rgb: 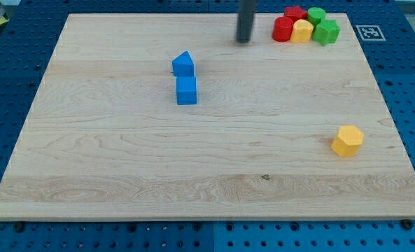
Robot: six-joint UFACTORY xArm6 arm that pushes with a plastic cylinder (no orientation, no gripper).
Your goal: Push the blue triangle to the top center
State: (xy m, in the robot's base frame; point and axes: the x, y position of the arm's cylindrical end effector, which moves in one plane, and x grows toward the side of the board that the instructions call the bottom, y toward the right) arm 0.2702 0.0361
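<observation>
The blue triangle (183,64) lies on the wooden board (123,161), left of centre in the upper half. A blue cube (186,90) sits just below it, touching or nearly touching. My tip (243,40) is near the board's top edge, up and to the right of the blue triangle, apart from it. It stands just left of a cluster of blocks at the top right.
The top-right cluster holds two red blocks (283,29) (294,12), a yellow block (302,31) and two green blocks (316,15) (326,31). A yellow hexagonal block (347,141) lies at the right. A marker tag (367,31) sits beyond the board's top-right corner.
</observation>
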